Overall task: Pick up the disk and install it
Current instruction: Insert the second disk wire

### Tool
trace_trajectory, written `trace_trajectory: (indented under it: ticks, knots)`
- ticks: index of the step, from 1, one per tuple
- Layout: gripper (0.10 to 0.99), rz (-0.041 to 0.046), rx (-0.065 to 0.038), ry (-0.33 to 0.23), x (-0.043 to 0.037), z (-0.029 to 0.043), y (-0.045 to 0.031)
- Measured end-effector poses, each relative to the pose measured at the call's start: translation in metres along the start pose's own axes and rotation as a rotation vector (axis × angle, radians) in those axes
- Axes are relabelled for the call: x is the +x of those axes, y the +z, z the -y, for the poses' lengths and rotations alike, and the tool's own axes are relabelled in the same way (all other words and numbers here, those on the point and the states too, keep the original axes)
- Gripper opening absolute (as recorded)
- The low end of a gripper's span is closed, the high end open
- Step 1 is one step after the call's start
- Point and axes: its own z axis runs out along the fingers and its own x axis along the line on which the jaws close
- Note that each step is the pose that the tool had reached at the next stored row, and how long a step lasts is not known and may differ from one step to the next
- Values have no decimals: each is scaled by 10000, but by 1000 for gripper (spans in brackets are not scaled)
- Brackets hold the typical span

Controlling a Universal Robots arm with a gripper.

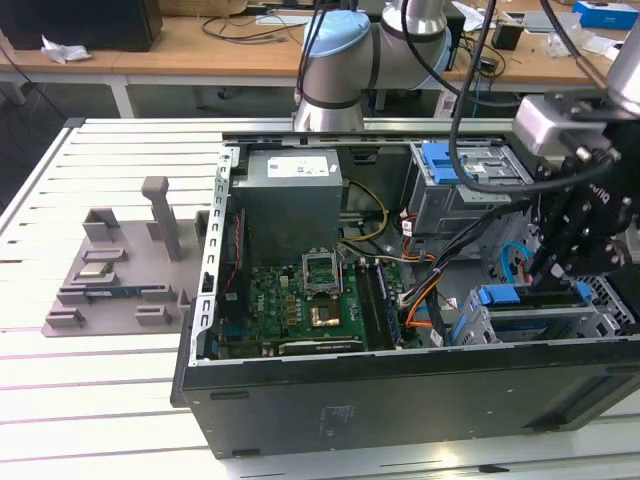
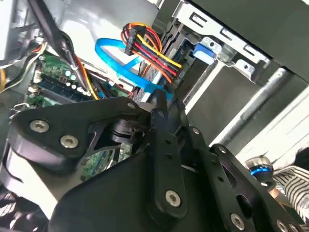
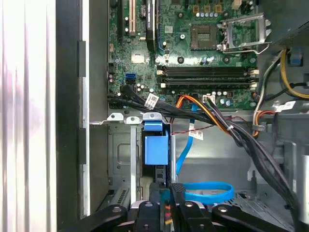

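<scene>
The disk (image 1: 497, 296) stands on edge in the drive cage at the near corner of the open computer case, on the exterior view's right. Its bright blue carrier (image 3: 155, 147) sits in a cage slot, with the dark body running back under my fingers. My gripper (image 1: 548, 272) reaches down onto the disk from above. The first wrist view has the gripper (image 3: 169, 193) shut on the disk's rear end. In the second wrist view the gripper (image 2: 164, 104) narrows to a closed tip beside the cage.
A looped blue data cable (image 3: 207, 191) and a bundle of black and orange wires (image 3: 207, 111) crowd the cage. A grey power supply (image 1: 290, 200), the motherboard (image 1: 300, 300) and a lone blue bracket (image 1: 445, 162) lie inside the case. A grey fixture (image 1: 120, 270) sits on the table.
</scene>
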Motion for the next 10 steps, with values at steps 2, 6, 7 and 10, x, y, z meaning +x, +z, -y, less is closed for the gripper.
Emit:
trace_trajectory:
  ticks: [2,6,7,10]
  knots:
    - [157,-13,0,0,-35,-3,-201]
    - [102,-23,0,0,-46,-7,-385]
    - [102,-21,0,0,-46,-6,-386]
    - [102,-24,0,0,-46,-7,-388]
